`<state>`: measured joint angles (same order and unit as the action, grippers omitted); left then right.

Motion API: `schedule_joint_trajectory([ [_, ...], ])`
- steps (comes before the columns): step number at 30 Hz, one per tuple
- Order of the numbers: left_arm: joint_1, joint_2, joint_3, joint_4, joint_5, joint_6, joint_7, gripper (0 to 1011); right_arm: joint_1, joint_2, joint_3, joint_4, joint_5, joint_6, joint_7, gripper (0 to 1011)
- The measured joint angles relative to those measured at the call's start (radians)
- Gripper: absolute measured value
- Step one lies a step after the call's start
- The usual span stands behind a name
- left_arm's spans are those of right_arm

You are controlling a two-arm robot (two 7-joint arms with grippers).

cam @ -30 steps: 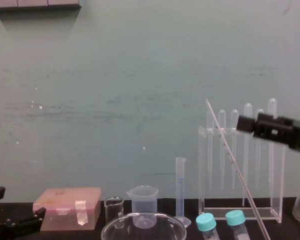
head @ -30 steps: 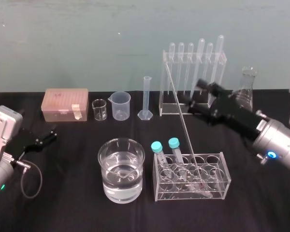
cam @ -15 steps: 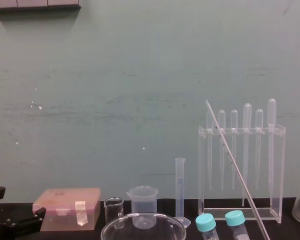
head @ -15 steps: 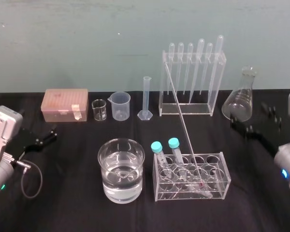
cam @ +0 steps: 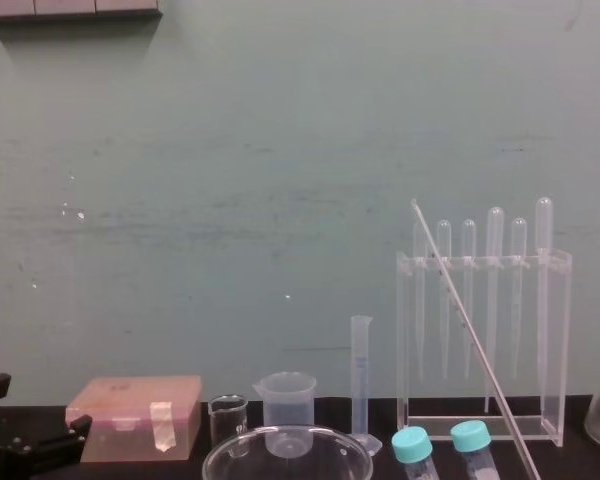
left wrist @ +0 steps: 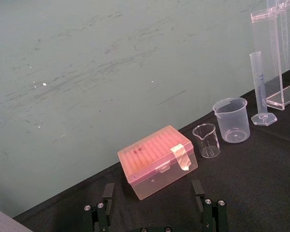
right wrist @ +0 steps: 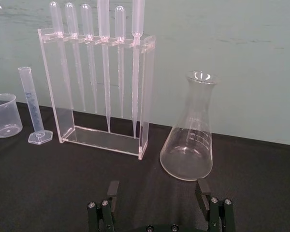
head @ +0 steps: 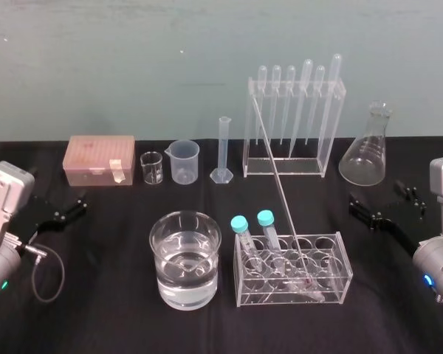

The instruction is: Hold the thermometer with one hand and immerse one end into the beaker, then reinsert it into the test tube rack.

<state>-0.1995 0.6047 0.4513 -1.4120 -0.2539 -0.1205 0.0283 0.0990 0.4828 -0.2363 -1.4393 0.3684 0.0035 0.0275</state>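
Note:
The thermometer [head: 280, 192] stands free and slanted, its red tip down in the test tube rack [head: 340, 258], a low clear rack that also holds two teal-capped tubes. The rod's upper end [cam: 420, 215] rises in front of the tall pipette frame. The beaker [head: 184, 258], a wide glass holding water, sits just left of the rack. My right gripper [head: 384, 203] is open and empty over the table at the right, well clear of the rod; in the right wrist view [right wrist: 158, 191] nothing is between its fingers. My left gripper [head: 63, 212] rests open at the far left [left wrist: 153, 193].
A tall clear frame [head: 332, 110] holding several pipettes stands at the back, with a conical flask [head: 365, 151] to its right. A graduated cylinder [head: 223, 151], a plastic beaker [head: 184, 161], a small glass beaker [head: 152, 168] and a pink tip box [head: 100, 158] line the back left.
My right arm pulled back from beside the thermometer to the table's right side, with its fingers now spread. The thermometer stayed leaning in the low rack. The left arm has not moved.

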Motion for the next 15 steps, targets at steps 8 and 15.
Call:
schedule_joint_trajectory([
  [8,0.0,0.0,0.0,0.0,0.0,0.0,0.0,1008,0.001,0.002,0.0,-0.002,0.002,-0.002,0.003,1003],
  [15,0.0,0.0,0.0,0.0,0.0,0.0,0.0,1008,0.001,0.002,0.0,-0.003,0.004,-0.004,0.003,1003],
])
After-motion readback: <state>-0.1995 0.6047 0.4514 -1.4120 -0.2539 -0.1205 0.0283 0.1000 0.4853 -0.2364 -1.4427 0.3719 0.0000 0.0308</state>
